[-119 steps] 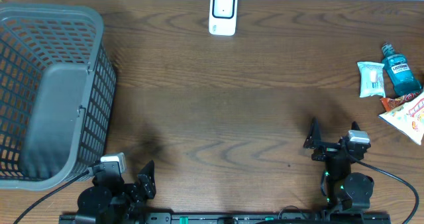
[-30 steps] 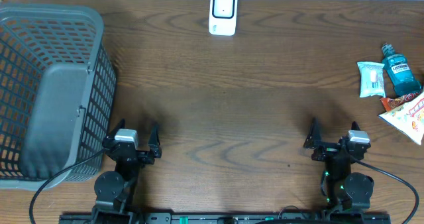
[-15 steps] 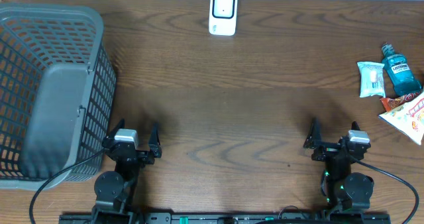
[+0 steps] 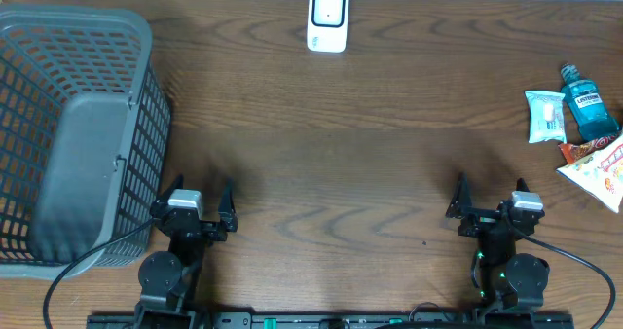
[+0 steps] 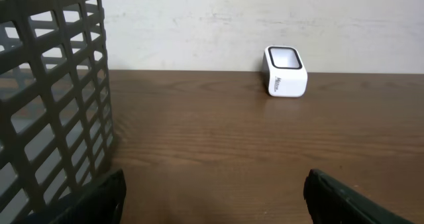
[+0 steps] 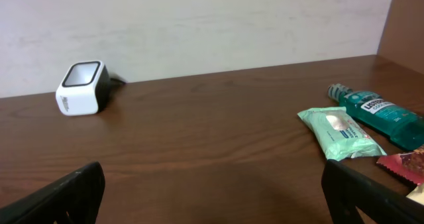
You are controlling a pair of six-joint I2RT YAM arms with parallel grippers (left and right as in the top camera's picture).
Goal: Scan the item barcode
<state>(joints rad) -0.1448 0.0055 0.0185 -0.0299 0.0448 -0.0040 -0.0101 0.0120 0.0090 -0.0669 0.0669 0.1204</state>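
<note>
The items lie at the table's (image 4: 370, 173) right edge: a teal mouthwash bottle (image 4: 588, 102) whose label appears to read Listerine, a pale green wipes packet (image 4: 545, 116) just beside it, and a red-and-white snack bag (image 4: 599, 168) whose print is too small to read. The white scanner (image 4: 328, 19) stands at the far edge, centre. The right gripper (image 4: 490, 198) and the left gripper (image 4: 200, 195) sit low at the near edge, jaws spread and holding nothing. Bare wood lies between them and the scanner. A grey basket (image 4: 146, 134) fills the left side.

mock shop checkout: barcode scanner (image 4: 327, 19), mesh basket (image 4: 148, 144), packaged goods (image 4: 545, 117)
</note>
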